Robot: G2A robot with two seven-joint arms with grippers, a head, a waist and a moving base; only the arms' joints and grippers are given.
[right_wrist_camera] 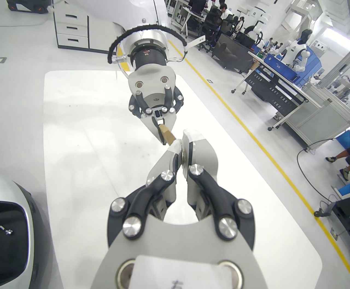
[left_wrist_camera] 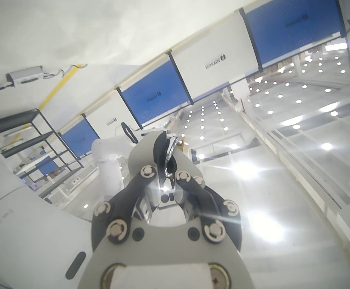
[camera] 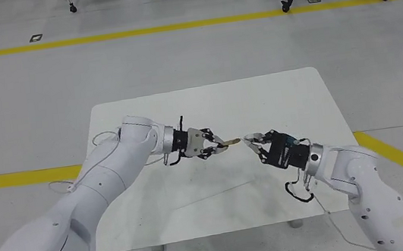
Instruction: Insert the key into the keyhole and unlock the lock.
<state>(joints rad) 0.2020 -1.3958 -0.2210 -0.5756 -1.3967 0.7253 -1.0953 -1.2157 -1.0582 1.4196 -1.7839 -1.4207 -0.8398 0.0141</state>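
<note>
Right gripper (right_wrist_camera: 181, 145): clamped on the key, up in the air over the middle of the table, pointing at the left gripper.
Key (right_wrist_camera: 182, 158): thin metal, seen edge-on in the right gripper's grip; blade hidden.
Lock (right_wrist_camera: 167, 134): brass body held off the table, free end just beside the right gripper's tips. Key in keyhole or not: cannot tell.
Left gripper (camera: 218, 145): closed on the lock, silver shackle (left_wrist_camera: 170, 153) in its grip.
Table (camera: 275, 100): white, below both grippers.
Floor line (camera: 173, 28): yellow, beyond the table's far edge.
</note>
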